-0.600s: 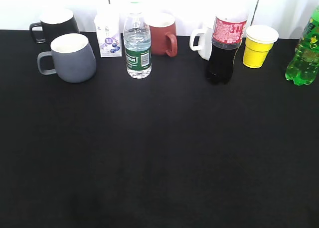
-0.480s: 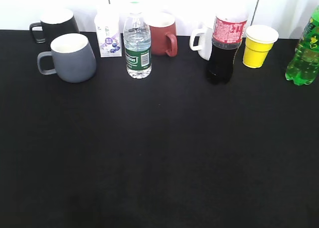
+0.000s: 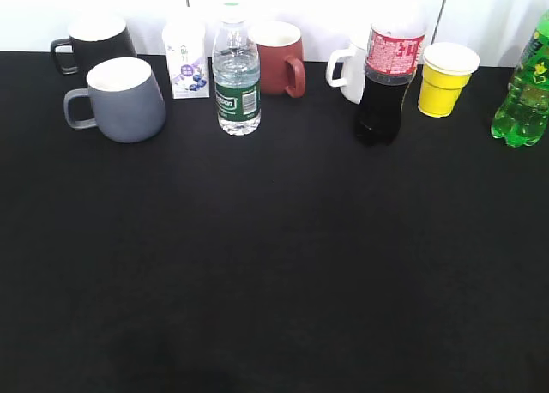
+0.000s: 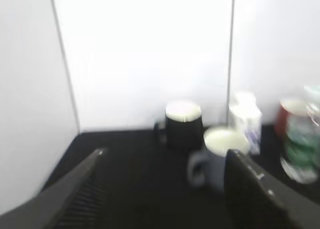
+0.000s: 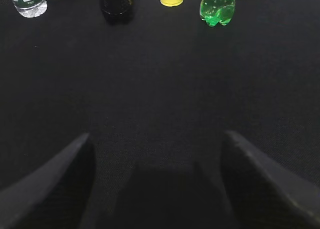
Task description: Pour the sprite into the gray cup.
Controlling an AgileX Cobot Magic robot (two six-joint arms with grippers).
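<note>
The sprite (image 3: 523, 93), a bright-green bottle with a green-and-yellow label, stands upright at the far right edge of the exterior view; its lower part shows in the right wrist view (image 5: 218, 5). The gray cup (image 3: 120, 99) stands upright at the back left, handle to the left; it shows blurred in the left wrist view (image 4: 216, 156). Neither gripper appears in the exterior view. My left gripper (image 4: 165, 161) is open and empty, short of the gray cup. My right gripper (image 5: 157, 141) is open and empty, high over the black cloth, well short of the sprite.
Along the back stand a black mug (image 3: 93, 41), a small white carton (image 3: 186, 58), a clear water bottle (image 3: 236, 77), a brick-red mug (image 3: 279, 58), a white mug (image 3: 350, 67), a cola bottle (image 3: 386, 82) and a yellow cup (image 3: 446, 77). A white wall lies behind.
None in the exterior view; the objects stand as before.
</note>
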